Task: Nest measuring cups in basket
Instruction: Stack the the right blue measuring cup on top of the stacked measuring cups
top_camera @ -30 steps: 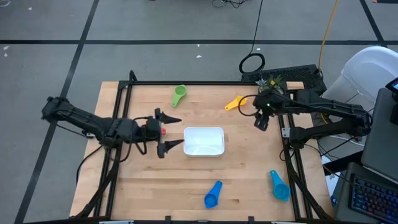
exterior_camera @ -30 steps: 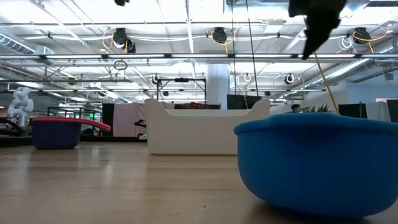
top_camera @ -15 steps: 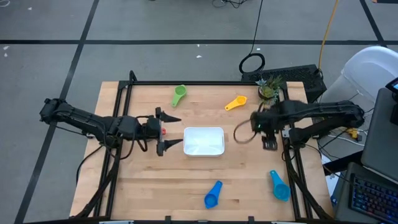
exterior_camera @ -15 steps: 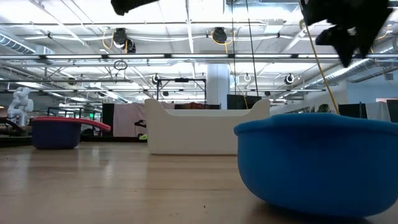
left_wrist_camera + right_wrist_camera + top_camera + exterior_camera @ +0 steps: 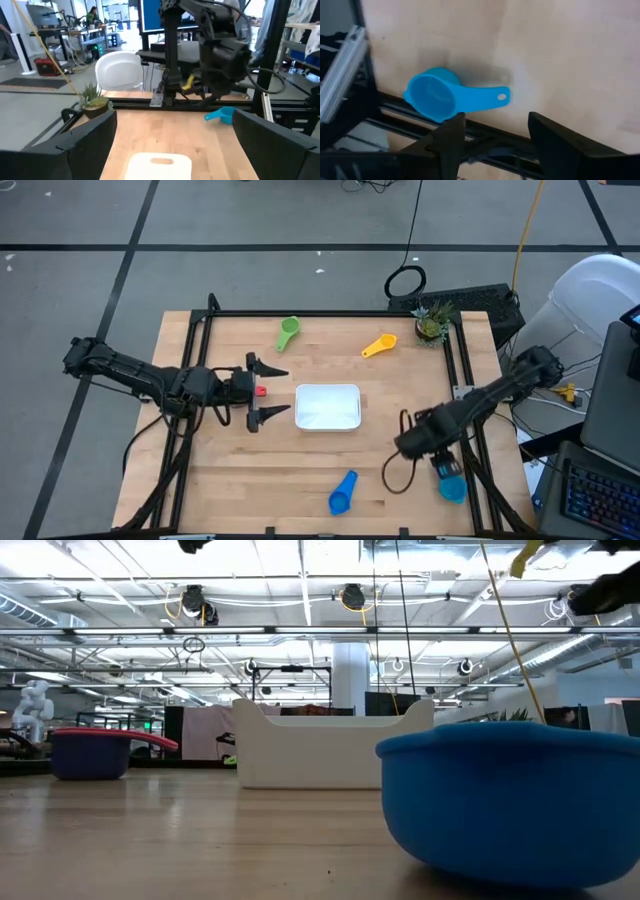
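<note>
High view: right gripper (image 5: 441,465) hangs over the light blue measuring cup (image 5: 449,478), fingers (image 5: 451,142) spread apart and holding nothing; the cup lies on the worktop (image 5: 300,470) just beyond the fingertips. Left gripper (image 5: 272,392) waits with fingers wide, the white basket (image 5: 328,407) just ahead of them. Dark blue cup (image 5: 343,493), yellow cup (image 5: 379,345) and green cup (image 5: 288,332) lie well apart from both.
</note>
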Tool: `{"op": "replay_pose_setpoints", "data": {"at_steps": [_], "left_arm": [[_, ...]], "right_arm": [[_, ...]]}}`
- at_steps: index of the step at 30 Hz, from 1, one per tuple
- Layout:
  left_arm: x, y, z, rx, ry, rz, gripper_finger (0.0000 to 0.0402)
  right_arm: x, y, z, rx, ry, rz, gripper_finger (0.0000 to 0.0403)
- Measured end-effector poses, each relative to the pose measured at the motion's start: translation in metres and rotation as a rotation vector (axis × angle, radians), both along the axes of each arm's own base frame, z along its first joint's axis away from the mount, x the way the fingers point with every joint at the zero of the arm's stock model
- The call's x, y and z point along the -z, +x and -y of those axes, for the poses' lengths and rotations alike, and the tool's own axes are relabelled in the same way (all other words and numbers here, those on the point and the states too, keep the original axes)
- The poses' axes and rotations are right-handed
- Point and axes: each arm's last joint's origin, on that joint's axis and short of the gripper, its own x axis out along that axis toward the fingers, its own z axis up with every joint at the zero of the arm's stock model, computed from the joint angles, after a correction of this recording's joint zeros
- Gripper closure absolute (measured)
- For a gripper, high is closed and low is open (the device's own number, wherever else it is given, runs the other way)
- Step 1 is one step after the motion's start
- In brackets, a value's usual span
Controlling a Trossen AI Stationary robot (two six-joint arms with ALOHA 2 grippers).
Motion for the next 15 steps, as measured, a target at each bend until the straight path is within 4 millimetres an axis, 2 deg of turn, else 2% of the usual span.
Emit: {"op": "replay_pose_setpoints", "data": {"at_steps": [5,15], "left_arm": [[-0.002,0.000,0.000,0.002,0.000,0.024,0.0005],[-0.001,-0.001,0.003,0.017,-0.022,0.015,0.0005]], "right_arm": [[0.008,0.001,-0.010,-0.012,-0.014,-0.040,0.0195],[0.018,-0.001,-0.033,-0.100,0.118,-0.094,0.0195]]}}
